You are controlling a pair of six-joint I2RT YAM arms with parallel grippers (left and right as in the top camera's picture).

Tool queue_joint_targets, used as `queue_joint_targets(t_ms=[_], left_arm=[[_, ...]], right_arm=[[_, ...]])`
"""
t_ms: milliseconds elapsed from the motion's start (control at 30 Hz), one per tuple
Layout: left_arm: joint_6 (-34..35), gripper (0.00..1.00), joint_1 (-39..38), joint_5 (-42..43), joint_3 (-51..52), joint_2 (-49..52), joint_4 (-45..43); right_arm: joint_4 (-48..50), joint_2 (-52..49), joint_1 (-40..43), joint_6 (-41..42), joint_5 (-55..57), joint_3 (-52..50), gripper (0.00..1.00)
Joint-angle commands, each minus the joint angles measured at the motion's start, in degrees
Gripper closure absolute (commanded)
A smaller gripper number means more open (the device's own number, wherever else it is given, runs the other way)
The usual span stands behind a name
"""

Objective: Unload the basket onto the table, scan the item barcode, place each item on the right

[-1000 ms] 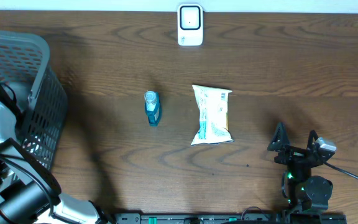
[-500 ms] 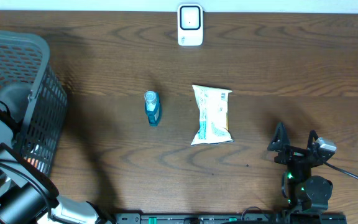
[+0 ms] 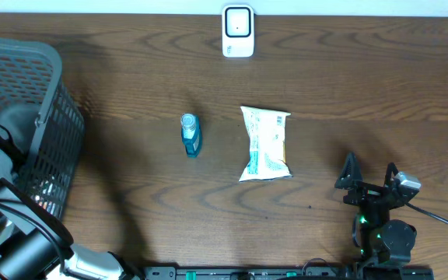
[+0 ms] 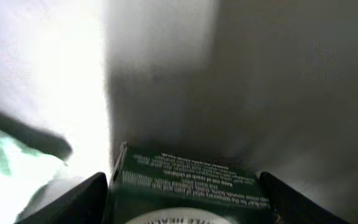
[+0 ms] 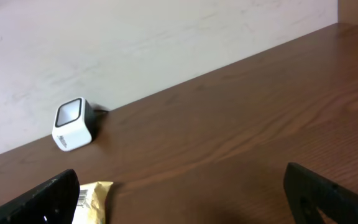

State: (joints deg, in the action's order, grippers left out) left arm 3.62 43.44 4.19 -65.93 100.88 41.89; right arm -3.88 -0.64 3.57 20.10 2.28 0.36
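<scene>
My left gripper [image 4: 182, 190] is down inside the grey mesh basket [image 3: 49, 101]. Its two dark fingers [image 4: 73, 199] press against both sides of a dark green box [image 4: 185, 177] with white print. From overhead the left arm [image 3: 10, 128] shows, reaching over the basket rim. The white barcode scanner [image 3: 238, 31] stands at the table's far edge, also visible as the scanner [image 5: 72, 123] in the right wrist view. My right gripper [image 3: 369, 177] rests open at the front right with nothing between its fingers [image 5: 39, 199].
A white and teal pouch [image 3: 265, 143] lies mid-table, its yellowish end [image 5: 92, 199] near my right gripper's left finger. A small blue bottle [image 3: 190, 134] lies left of the pouch. Something pale green [image 4: 5, 162] lies left of the box in the basket.
The left arm has sunk a little deeper into the basket and its jaws have come in against the green box. The right arm has not moved.
</scene>
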Motion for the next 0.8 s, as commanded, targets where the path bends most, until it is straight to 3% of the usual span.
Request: queue_joint_targets(t_ms=[0, 200, 367, 433, 533, 767], left_arm=[[0.3, 0.26, -0.1, 0.5, -9.2, -2.3, 2.8], [3.7, 0.26, -0.1, 0.6, -19.0, -7.4, 6.3], [4.6, 0.25, -0.1, 0.5, -21.2, -13.1, 5.7], [4.6, 0.14, -0.1, 0.5, -21.2, -13.4, 6.5], [4.6, 0.02, -0.1, 0.3, -19.8, -11.4, 8.8], [5.7, 0.02, -0.1, 0.3, -14.8, -1.1, 13.0]], right_arm=[[-0.2, 0.3, -0.2, -0.9, 0.1, 0.0, 0.01], [-0.2, 0.3, -0.2, -0.9, 0.1, 0.0, 0.01], [-0.2, 0.3, -0.2, -0.9, 0.1, 0.0, 0.01], [-0.2, 0.3, -0.2, -0.9, 0.1, 0.0, 0.01], [-0.2, 0.3, -0.2, -0.9, 0.1, 0.0, 0.01], [-0.2, 0.3, -0.2, -0.9, 0.1, 0.0, 0.01]])
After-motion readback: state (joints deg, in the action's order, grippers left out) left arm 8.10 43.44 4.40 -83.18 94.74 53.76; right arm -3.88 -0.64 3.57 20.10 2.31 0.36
